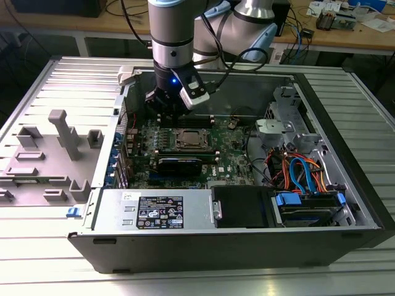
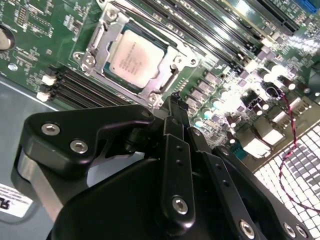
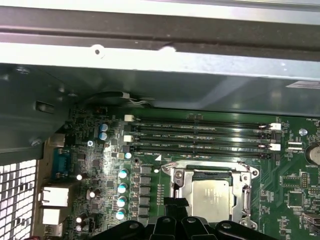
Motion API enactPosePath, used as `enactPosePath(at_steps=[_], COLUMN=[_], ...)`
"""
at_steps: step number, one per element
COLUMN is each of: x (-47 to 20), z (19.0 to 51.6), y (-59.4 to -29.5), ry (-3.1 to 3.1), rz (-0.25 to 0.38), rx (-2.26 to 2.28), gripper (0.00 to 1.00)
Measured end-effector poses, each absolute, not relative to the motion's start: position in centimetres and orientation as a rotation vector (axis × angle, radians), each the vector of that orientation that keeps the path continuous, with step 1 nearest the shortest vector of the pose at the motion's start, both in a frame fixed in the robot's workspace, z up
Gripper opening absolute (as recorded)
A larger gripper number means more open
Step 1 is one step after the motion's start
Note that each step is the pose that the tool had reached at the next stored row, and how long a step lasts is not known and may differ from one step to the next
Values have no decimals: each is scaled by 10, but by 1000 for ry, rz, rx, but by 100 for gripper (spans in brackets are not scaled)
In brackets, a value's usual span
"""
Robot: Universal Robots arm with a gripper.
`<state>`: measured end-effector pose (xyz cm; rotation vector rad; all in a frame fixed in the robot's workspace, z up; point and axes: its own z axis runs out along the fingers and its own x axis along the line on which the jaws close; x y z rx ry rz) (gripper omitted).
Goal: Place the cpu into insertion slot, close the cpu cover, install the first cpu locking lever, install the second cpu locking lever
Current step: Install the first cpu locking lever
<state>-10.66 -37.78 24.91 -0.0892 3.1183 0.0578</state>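
The black fingertips point(image 2: 173, 112) are seen closed together, with nothing held between them. The gripper point(image 2: 175, 100) is poised just above the green motherboard point(image 2: 60, 30), near the socket and apart from it.

One cpu point(image 2: 136, 55) is counted. It is a small flat square with a dull, pale silver-grey metal top bearing faint print, and it is seated level in the one insertion slot point(image 2: 89, 61). One cpu cover point(image 2: 169, 70), a thin silver frame plate, is laid down around the chip, whose top shows through the square window. Whether the locking levers are latched cannot be told.

In the first wrist view, the gripper point(image 3: 174, 202) is found just beside the cpu point(image 3: 210, 200) and the cpu cover point(image 3: 186, 197). Beyond the socket, four long black memory slots point(image 3: 200, 136) are counted, lying parallel, and one round silver battery point(image 3: 313, 153) is seen near them.

In the exterior view, the one arm point(image 1: 173, 37) is lowered into one open computer case point(image 1: 247, 250), which is laid on a ribbed metal table point(image 1: 345, 274). The cpu point(image 1: 188, 139) is seen near the board's middle.
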Motion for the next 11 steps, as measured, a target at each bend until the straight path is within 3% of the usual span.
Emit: enactPosePath(at_steps=[11], x=[-119], z=[249], y=[-378], ry=[3118], rz=[58], rx=[-89], gripper=[11])
